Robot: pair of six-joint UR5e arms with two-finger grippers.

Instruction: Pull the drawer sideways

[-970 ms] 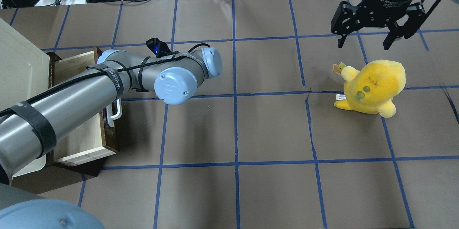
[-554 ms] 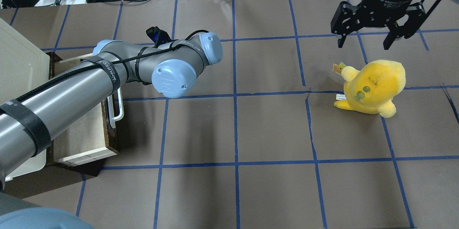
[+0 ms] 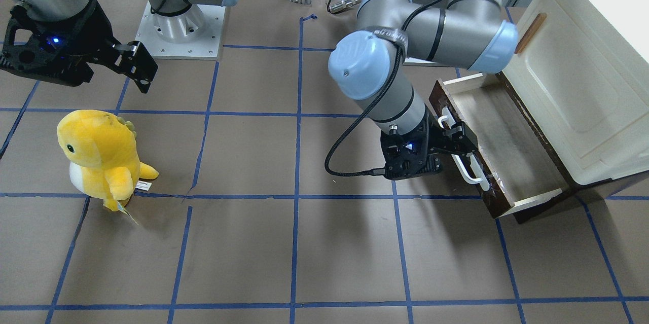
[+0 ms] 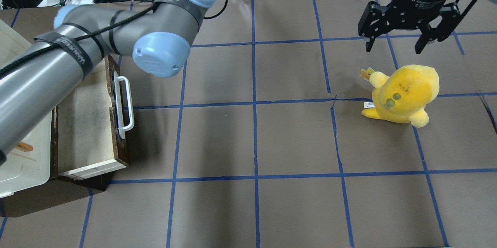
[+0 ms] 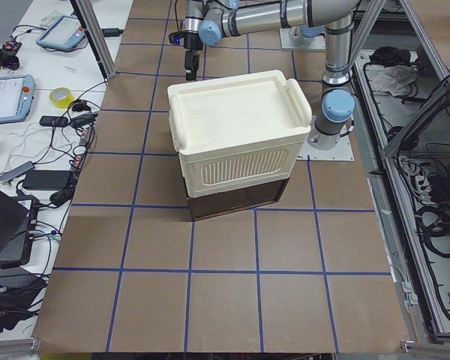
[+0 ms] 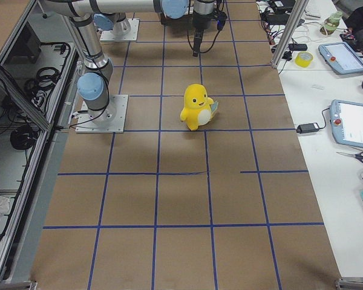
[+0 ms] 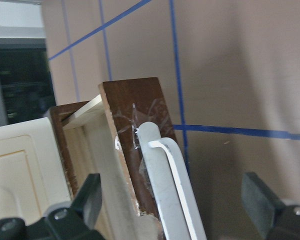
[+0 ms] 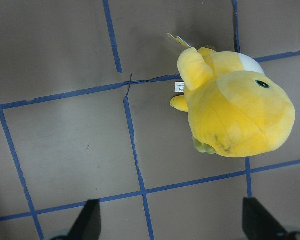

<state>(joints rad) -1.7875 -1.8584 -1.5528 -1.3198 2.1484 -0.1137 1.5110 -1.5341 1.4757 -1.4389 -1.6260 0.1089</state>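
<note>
The drawer (image 3: 507,151) stands pulled out of the cabinet's base, with a dark brown front (image 4: 116,131), a pale inside (image 4: 83,124) and a white bar handle (image 4: 124,102). My left gripper (image 3: 459,142) is at the drawer front. In the left wrist view it (image 7: 174,197) is open, its fingers wide on either side of the handle (image 7: 165,185) and not closed on it. In the overhead view the arm hides it. My right gripper (image 4: 392,42) is open and empty, high over the far right of the table.
The cream-white cabinet (image 3: 583,85) sits over the drawer at the table's left end, and also shows in the exterior left view (image 5: 240,142). A yellow plush toy (image 4: 404,92) stands below the right gripper and shows in the right wrist view (image 8: 235,110). Cables and devices lie beyond the far edge.
My left arm has swung toward the table's far side, uncovering the white handle. The drawer stays pulled out. The right arm and plush have not moved.
</note>
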